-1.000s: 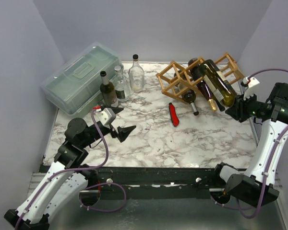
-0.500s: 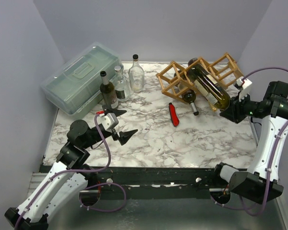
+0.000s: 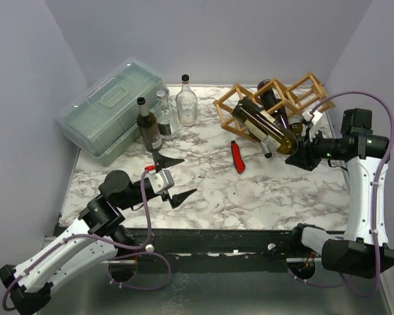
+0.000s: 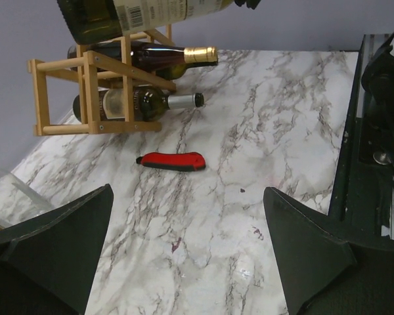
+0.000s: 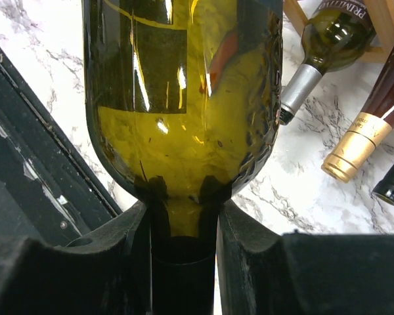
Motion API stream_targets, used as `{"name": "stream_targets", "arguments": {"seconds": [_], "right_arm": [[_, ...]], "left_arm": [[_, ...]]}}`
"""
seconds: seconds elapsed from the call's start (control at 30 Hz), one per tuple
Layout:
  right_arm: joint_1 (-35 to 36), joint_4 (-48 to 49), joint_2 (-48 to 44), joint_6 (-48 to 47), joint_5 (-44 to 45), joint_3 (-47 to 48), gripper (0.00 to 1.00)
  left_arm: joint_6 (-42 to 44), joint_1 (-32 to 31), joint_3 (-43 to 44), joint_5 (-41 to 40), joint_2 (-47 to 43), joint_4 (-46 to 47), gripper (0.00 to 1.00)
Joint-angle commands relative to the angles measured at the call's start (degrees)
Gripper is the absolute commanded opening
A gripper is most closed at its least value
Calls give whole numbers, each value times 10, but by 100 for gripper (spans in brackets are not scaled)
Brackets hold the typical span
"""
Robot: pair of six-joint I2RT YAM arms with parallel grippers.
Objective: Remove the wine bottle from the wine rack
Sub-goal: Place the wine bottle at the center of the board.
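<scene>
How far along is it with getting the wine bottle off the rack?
Done: the right gripper is shut on the neck of the wine bottle. In hand: the bottle hangs above the wine rack, seemingly lifted out. Left: carry it clear and set it down.

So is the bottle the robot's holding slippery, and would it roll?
Probably slippery: the bottle is shiny glass, gripped only at its neck by the right end effector. The fat end looks heavy, so it may droop. Round, so it would likely roll.
</scene>
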Motion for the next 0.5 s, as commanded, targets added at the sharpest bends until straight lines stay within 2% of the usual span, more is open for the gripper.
{"name": "stream_targets", "arguments": {"seconds": [0.0,0.23,0.47], "right_arm": [[13,19,-4,-26,-32,-3,0],[53,5,4,-38,-8,-11,0],[166,39,14,13,54,-33,0]], "left_arm": [[47,-57,28,-92,12,-40,99],[115,-128,41,-164,17,-74,99],[184,-147,43,-173,19,-83,99]]}}
